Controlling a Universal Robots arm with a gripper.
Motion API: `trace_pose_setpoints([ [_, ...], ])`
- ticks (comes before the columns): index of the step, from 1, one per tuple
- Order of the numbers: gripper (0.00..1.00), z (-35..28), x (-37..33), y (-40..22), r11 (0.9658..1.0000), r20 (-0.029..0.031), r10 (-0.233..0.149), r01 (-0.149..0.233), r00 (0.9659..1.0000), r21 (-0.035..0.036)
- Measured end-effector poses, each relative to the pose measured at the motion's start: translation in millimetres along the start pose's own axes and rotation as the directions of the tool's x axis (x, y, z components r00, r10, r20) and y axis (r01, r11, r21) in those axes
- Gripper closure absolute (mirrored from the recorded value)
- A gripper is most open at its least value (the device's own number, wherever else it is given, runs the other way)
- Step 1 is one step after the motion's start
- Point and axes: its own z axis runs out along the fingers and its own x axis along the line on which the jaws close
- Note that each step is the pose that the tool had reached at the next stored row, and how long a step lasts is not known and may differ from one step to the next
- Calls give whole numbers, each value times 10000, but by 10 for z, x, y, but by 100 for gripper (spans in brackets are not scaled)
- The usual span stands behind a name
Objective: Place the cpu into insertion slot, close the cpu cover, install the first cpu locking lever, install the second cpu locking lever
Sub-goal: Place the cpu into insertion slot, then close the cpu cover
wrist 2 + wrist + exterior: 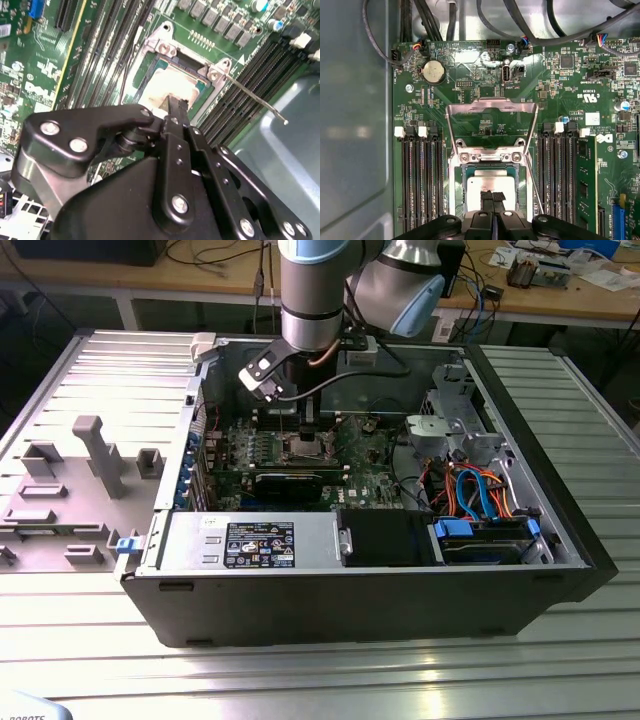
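Directly over the socketed cpu (490, 183), the jaws hang pressed together, cpu cover (492, 105) open, memory slots (420, 185) flanking.

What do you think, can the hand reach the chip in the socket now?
Probably yes: the hand hangs right over the chip, and the cover frame is swung back off the socket, so nothing seems to block it.

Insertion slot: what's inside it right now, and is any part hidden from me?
The cpu lies inside the insertion slot, silver top up. The gripper, shut, covers one edge, so seating there is hidden. The cpu cover is open.
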Motion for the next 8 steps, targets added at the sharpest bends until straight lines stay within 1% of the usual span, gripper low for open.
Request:
trace_pose_setpoints([
  [8, 89, -3, 1, 1, 10000, -2, -44, 44, 10000, 1],
])
